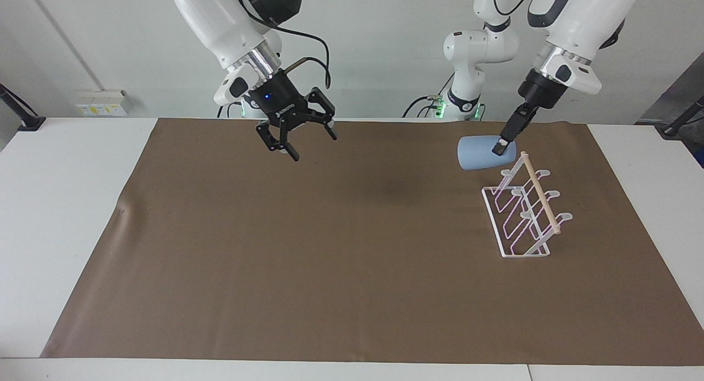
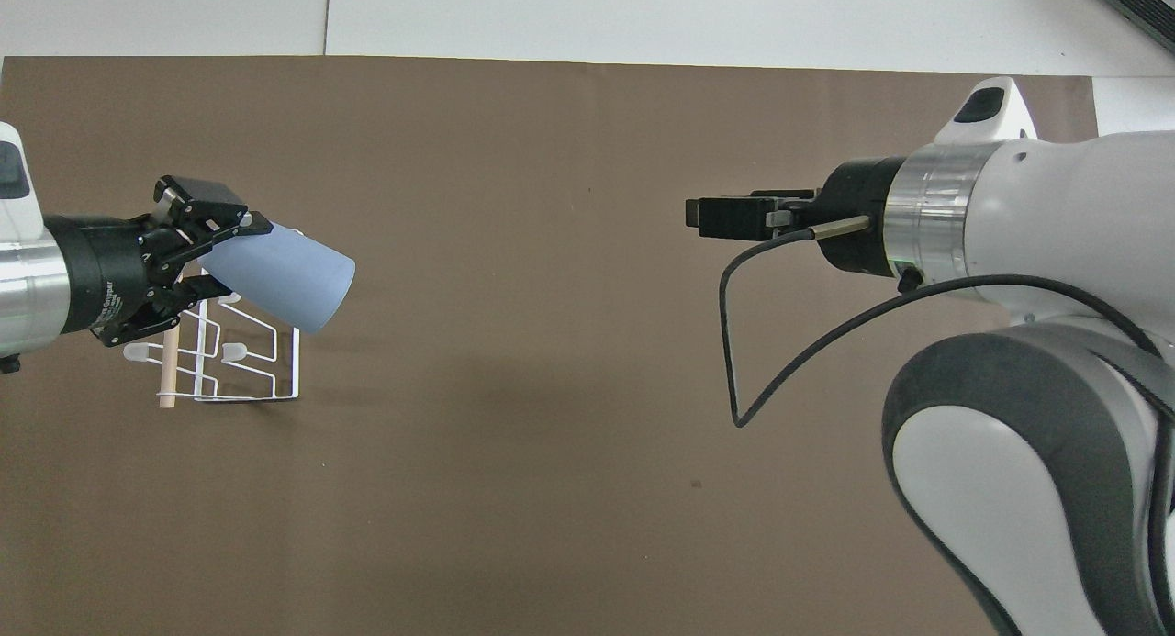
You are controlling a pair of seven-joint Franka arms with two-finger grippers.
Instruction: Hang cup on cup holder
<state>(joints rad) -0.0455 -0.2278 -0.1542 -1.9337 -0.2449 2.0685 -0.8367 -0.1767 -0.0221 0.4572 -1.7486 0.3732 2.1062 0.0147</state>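
Risk of the cup (image 1: 479, 153), pinched at its base by the left gripper (image 1: 501, 147) above the cup holder (image 1: 522, 208) near the tabletop's left-arm end, slipping or missing a prong; right gripper (image 1: 294, 138) spread, empty, moving away.

The facing view looks from high across the worktop (image 1: 66, 205) toward both robot bases, taking in the whole brown mat (image 1: 330, 249). The overhead view sits high above the robots' end, looking steeply down and forward, closer in. Both views share the mat, turned half around.
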